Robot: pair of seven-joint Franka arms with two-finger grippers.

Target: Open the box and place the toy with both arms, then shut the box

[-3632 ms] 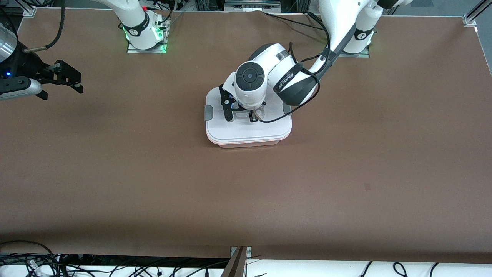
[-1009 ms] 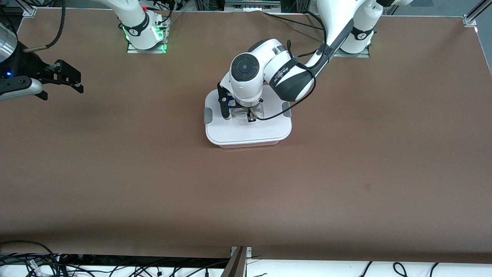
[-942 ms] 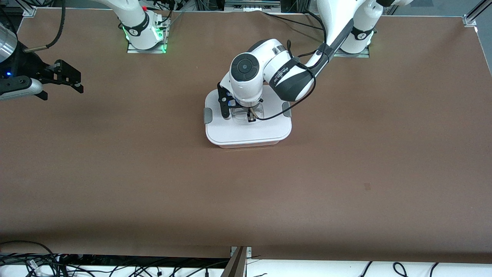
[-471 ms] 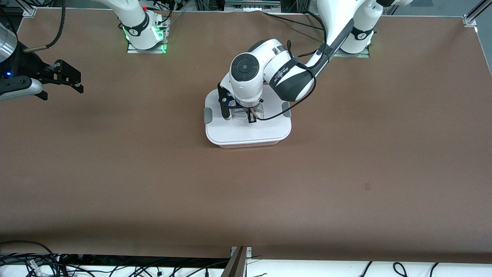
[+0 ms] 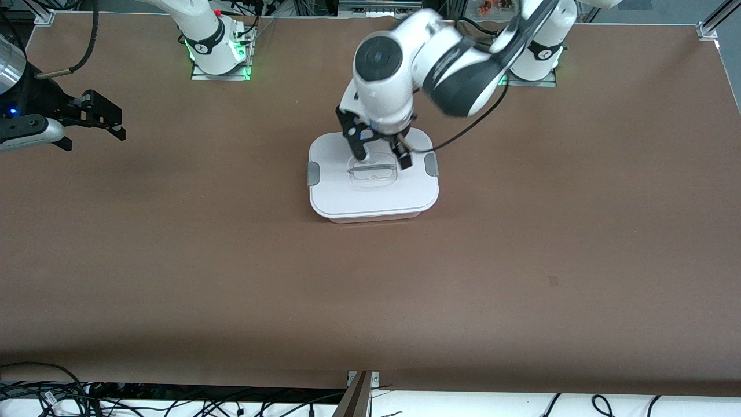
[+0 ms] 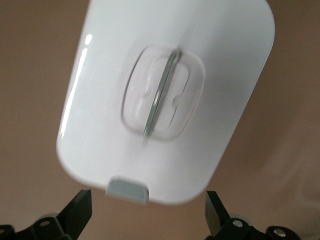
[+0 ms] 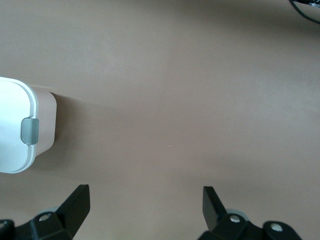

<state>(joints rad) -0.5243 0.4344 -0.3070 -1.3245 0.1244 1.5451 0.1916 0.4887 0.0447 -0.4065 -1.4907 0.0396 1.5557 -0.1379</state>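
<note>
The box [image 5: 373, 194] stands mid-table with its white lid on, a grey clip [image 5: 313, 173] at each end and the recessed handle [image 5: 373, 171] in the middle. My left gripper [image 5: 381, 154] is open and empty, up in the air over the lid's edge toward the arm bases. In the left wrist view the lid [image 6: 165, 95] fills the picture, and the left gripper [image 6: 147, 201] spans one grey clip [image 6: 127, 189]. My right gripper [image 5: 95, 128] waits open over bare table toward the right arm's end. The right wrist view shows the right gripper [image 7: 144, 195] and the box's end [image 7: 15, 130]. The toy is out of view.
The brown table [image 5: 521, 260] stretches all round the box. The arms' base plates [image 5: 220, 72] stand along the edge farthest from the front camera. Loose cables [image 5: 116, 399] lie off the table's edge nearest to that camera.
The left gripper, down at the lid's handle before, has opened and risen off the lid. The lid, slightly offset 3.6 s ago, sits flush on the box. The right arm has not moved.
</note>
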